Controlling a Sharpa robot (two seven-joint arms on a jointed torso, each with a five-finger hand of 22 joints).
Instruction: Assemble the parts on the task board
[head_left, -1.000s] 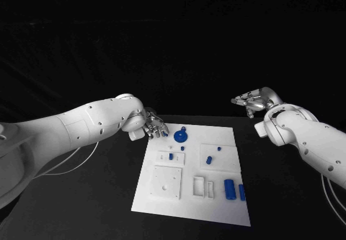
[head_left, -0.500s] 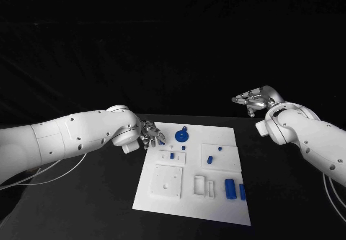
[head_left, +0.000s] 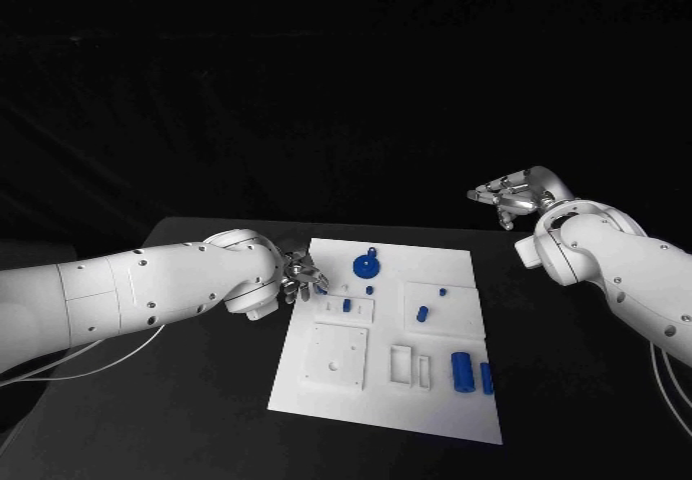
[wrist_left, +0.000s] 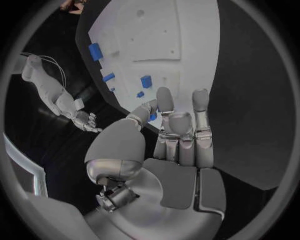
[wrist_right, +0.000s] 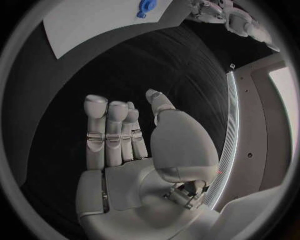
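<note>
At the middle of the black desk lies the white task board, and the blue parts sit scattered over it: a round disc-like part near the far edge, a few small pegs around the raised white squares in the middle, and two longer blue cylinders lying side by side near the right corner closest to the robot. They look laid out as loose stock beside the recesses that are meant to take them, so the assembly seems hardly begun. The left hand hovers at the board's left edge near the far corner, just beside the small pegs; in the left wrist view its fingers reach out fairly straight toward the board and lie close together, with a small blue part held between them and the thumb. It reads as carrying a part already picked. The right hand is raised well apart from the board, beyond its far right corner, fingers slanting down to the left and side by side, thumb set off, holding nothing, probably parked out of the way.
</note>
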